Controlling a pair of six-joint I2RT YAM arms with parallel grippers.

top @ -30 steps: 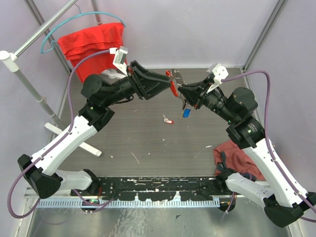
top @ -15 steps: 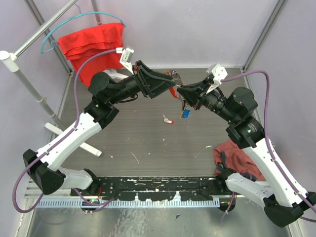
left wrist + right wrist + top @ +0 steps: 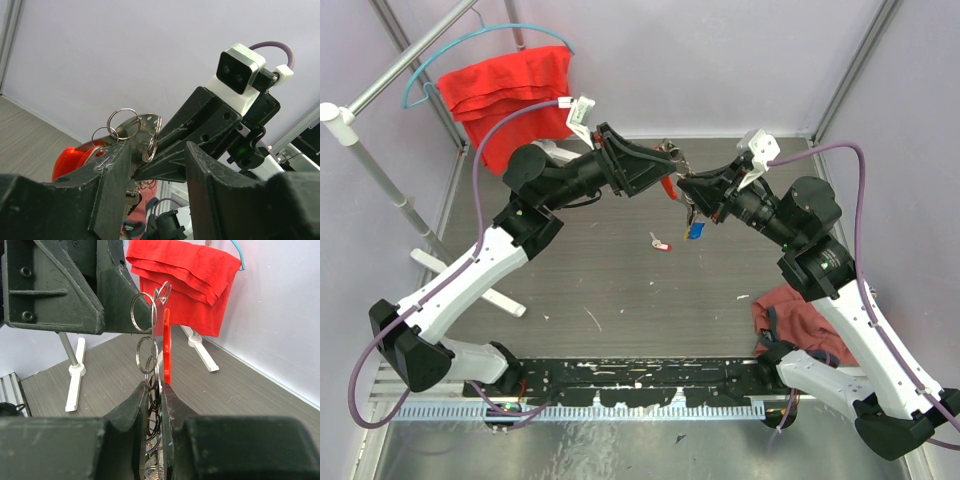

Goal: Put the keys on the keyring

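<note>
Overhead, the two pincers are met tip to tip at the upper middle of the frame.

The right gripper is closed narrowly on the keyring. The stacked rings stand up from its fingertips along a near-vertical axis in the right wrist view, with a red tag alongside and a blue-headed key hung beneath. The left gripper is held about half open with nothing gripped. The rings lie against its left finger, and the right arm's tip is aimed into the gap. Both arms are raised and stretched inward, so the left one is judged nearest for the threading. A loose red-headed key lies below them on the table, well apart.
</note>
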